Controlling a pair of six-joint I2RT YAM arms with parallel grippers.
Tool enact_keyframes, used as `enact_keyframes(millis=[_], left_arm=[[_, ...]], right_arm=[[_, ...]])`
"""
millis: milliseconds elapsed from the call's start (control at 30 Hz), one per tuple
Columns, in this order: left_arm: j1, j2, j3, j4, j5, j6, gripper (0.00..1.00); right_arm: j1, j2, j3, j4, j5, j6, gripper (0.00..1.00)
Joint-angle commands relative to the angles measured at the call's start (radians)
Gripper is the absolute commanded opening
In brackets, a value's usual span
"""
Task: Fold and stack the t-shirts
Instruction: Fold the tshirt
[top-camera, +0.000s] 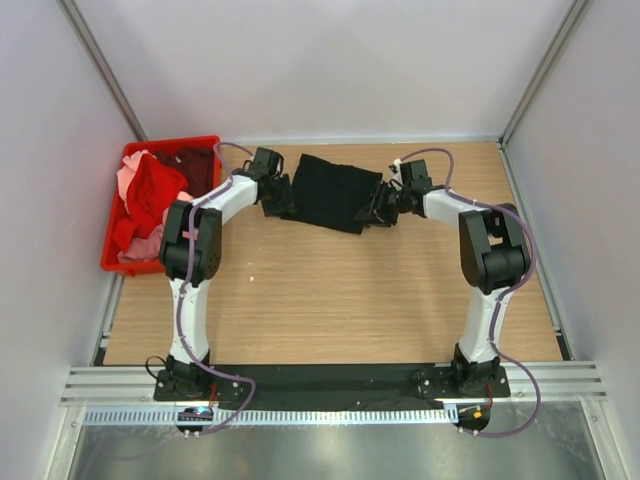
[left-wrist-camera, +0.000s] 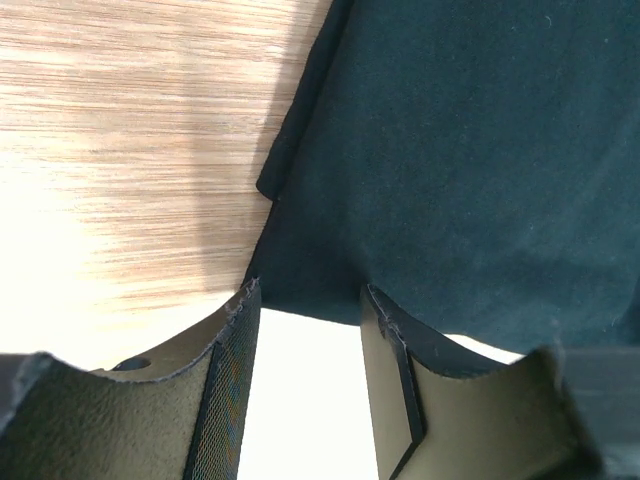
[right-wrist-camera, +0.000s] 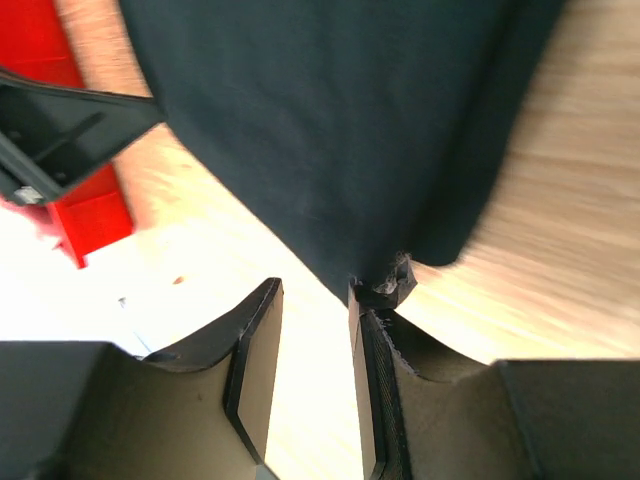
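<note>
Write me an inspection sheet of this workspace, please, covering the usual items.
Surface: wooden table, light grain.
Job's things: black t-shirt lies at the far middle, between the two arms; other t-shirts, red, pink and dark maroon, heaped in the red crate at far left.
Clutter: nothing seen.
End effectors: left end effector open, at the shirt's edge; right end effector open, shirt's corner at one fingertip.
Cables: purple cables loop along both arms, off the cloth.
Surroundings: white walls on three sides; metal rail at the near edge.
</note>
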Motion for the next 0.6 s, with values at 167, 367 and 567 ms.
enact_keyframes(millis=[167, 367, 567], left_arm=[[0.038, 0.016, -0.023, 0.026, 0.072, 0.042, 0.46], [0.04, 0.002, -0.037, 0.079, 0.149, 0.047, 0.47], [0.04, 0.003, -0.034, 0.093, 0.206, 0.033, 0.29]], right_arm=[[0.012, -0.017, -0.023, -0.002, 0.123, -0.056, 0.38], [0.022, 0.012, -0.02, 0.071, 0.095, -0.055, 0.38], [0.028, 0.02, -0.026, 0.082, 0.087, -0.056, 0.38]])
